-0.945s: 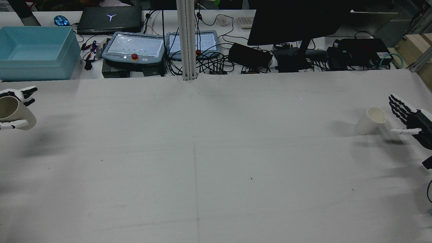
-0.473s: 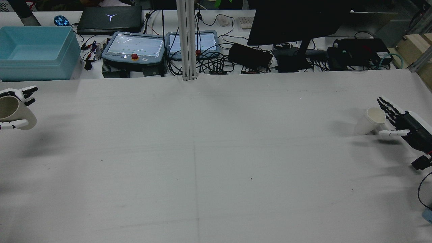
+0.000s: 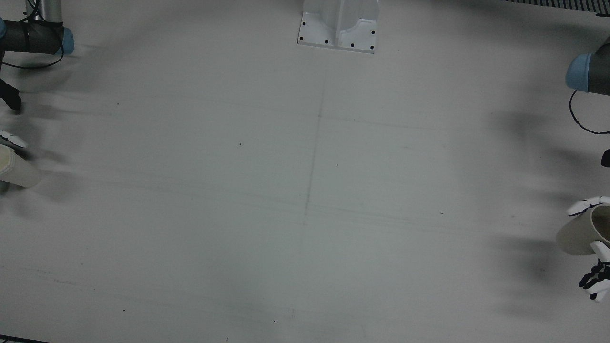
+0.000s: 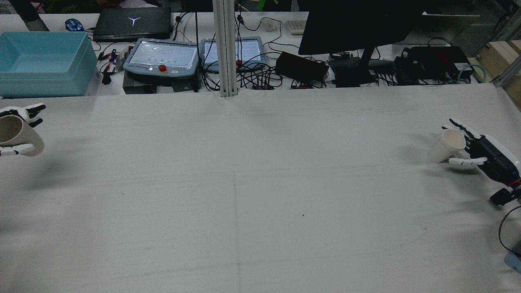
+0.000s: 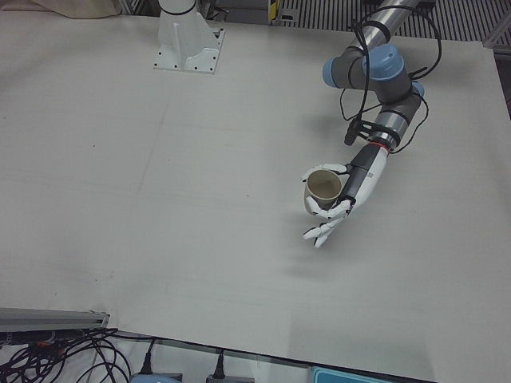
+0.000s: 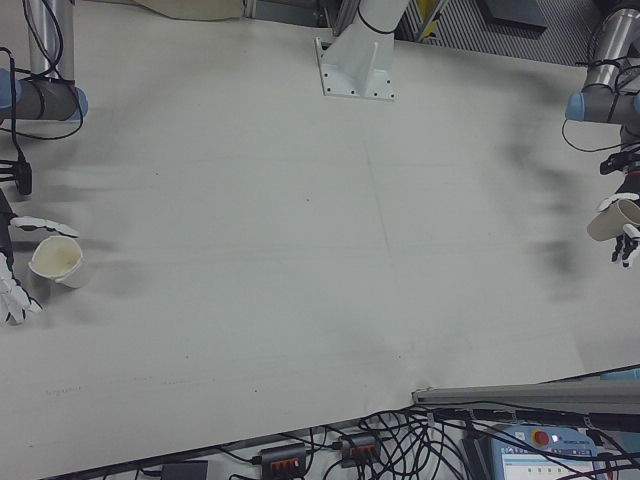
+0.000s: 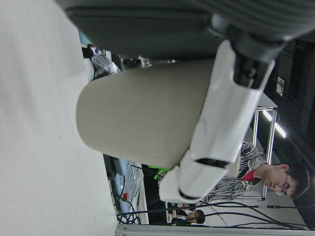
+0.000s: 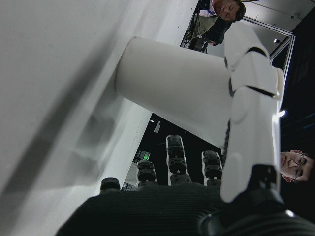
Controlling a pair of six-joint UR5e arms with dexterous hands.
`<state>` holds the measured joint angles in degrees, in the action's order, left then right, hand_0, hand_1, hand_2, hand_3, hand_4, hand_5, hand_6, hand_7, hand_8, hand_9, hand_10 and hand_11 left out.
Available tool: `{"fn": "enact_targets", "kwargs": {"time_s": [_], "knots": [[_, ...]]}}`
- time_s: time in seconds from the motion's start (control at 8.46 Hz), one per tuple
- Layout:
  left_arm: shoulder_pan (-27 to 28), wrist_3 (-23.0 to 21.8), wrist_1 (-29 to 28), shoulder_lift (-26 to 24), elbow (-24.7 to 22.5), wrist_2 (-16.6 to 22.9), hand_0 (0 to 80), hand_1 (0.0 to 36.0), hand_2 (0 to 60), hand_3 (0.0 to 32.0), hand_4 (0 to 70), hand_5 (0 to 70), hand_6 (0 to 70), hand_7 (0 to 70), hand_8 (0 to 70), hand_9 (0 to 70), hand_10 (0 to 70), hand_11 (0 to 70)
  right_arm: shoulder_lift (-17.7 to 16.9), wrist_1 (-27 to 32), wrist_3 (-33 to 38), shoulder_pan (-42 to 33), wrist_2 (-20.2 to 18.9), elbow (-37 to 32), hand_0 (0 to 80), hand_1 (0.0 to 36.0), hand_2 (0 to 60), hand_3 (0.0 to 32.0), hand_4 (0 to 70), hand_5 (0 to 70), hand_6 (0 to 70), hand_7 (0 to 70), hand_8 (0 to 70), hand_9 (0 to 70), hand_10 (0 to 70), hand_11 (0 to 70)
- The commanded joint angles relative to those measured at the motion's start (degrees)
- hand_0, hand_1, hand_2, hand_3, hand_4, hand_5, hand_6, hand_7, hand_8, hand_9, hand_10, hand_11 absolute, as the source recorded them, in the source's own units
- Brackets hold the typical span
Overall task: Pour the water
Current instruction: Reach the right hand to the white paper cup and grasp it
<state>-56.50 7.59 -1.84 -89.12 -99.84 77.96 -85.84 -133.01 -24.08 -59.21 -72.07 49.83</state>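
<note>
White cup stands between right hand's fingers.

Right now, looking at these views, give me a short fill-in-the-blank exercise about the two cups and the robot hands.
1. The left robot hand holds the beige cup ____ the table, not resting on it.
2. The white cup stands on the table beside the ____ robot hand.
3. Behind the table, the plastic bin is coloured ____.

Missing words: above; right; blue
</note>
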Motion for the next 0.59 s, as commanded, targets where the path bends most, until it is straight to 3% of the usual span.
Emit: {"fn": "enact_targets", "kwargs": {"time_s": [0.0,0.47], "knots": [[-0.02,-0.03,-0.01,0.0,-0.01,0.08,80.0,36.0,60.0,0.0,32.8,70.0,18.5,13.4,11.0,5.1,6.0,13.2,0.67,-0.06,-0.44,1.12,0.09,0.26,61.0,28.7,15.1,0.0,1.6,10.4,18.4,17.6,8.8,8.4,0.0,0.0],[0.07,-0.03,0.17,0.0,-0.01,0.08,80.0,36.0,60.0,0.0,32.6,70.0,18.5,13.3,11.1,5.1,5.9,13.1,1.46,-0.06,-0.79,2.26,1.74,0.26,62.1,29.1,15.4,0.0,3.4,10.9,20.4,22.0,11.1,11.7,0.0,0.0]]}}
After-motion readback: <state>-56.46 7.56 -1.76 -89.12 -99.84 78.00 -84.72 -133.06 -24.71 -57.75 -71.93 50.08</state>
